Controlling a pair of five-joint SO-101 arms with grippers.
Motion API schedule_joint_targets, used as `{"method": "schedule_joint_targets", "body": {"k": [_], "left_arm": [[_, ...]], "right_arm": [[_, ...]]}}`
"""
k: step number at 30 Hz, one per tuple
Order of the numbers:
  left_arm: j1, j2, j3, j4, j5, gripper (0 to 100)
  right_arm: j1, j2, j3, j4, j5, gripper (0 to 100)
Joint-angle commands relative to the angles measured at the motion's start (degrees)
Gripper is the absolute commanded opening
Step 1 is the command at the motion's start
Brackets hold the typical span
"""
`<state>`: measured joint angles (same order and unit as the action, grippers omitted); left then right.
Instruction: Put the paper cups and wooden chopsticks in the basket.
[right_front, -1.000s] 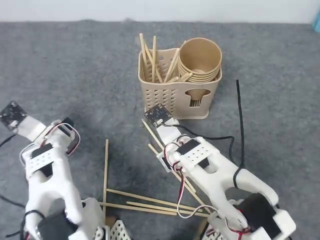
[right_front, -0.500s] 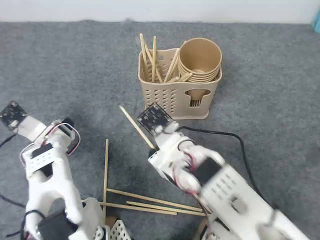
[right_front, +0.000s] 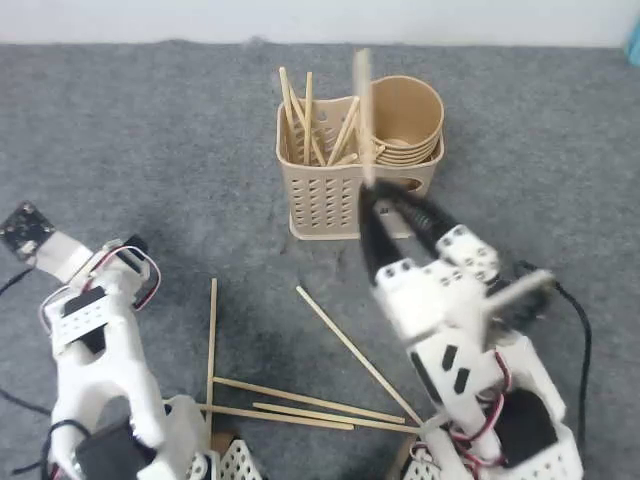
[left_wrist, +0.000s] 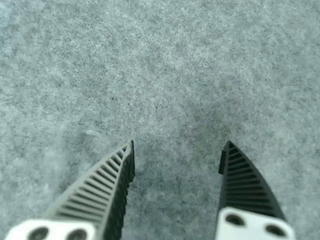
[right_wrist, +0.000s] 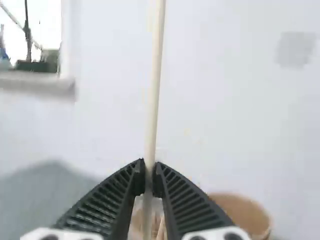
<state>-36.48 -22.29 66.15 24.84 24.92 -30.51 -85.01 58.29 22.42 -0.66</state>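
A beige slotted basket (right_front: 330, 200) stands at the back of the grey carpet with several wooden chopsticks (right_front: 305, 115) and stacked paper cups (right_front: 402, 118) in it. My right gripper (right_front: 385, 205) is lifted just in front of the basket, shut on one chopstick (right_front: 364, 110) that stands nearly upright, its end over the basket. In the right wrist view that chopstick (right_wrist: 154, 90) rises from the closed fingers (right_wrist: 127, 192), with a cup rim (right_wrist: 245, 210) below. Several chopsticks (right_front: 300, 405) lie on the carpet in front. My left gripper (left_wrist: 176, 152) is open over bare carpet at the near left.
One chopstick (right_front: 212, 340) lies near the left arm (right_front: 95, 330) and another (right_front: 355, 352) runs diagonally beside the right arm's base. A black cable (right_front: 580, 350) trails at the right. A white wall (right_front: 320, 20) edges the carpet at the back.
My right arm lifted a chopstick off the carpet, swung it up and toward the basket, turning it from slanted to nearly upright. The left arm has stayed where it was.
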Motion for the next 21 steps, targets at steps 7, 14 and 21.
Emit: {"method": "schedule_joint_targets", "body": {"k": [7,14,21], "left_arm": [[0.0,0.1,-2.3,-1.3,0.6,26],[0.0,0.1,-2.3,-1.3,0.6,26],[0.1,0.1,-2.3,-1.5,0.6,26]], "right_arm": [[2.6,10.6,4.0,-36.6,-0.2,0.7],[2.9,31.5,-3.9,-45.3,-0.3,0.7],[3.0,52.2,-17.4,-48.8,-0.1,0.7]]}}
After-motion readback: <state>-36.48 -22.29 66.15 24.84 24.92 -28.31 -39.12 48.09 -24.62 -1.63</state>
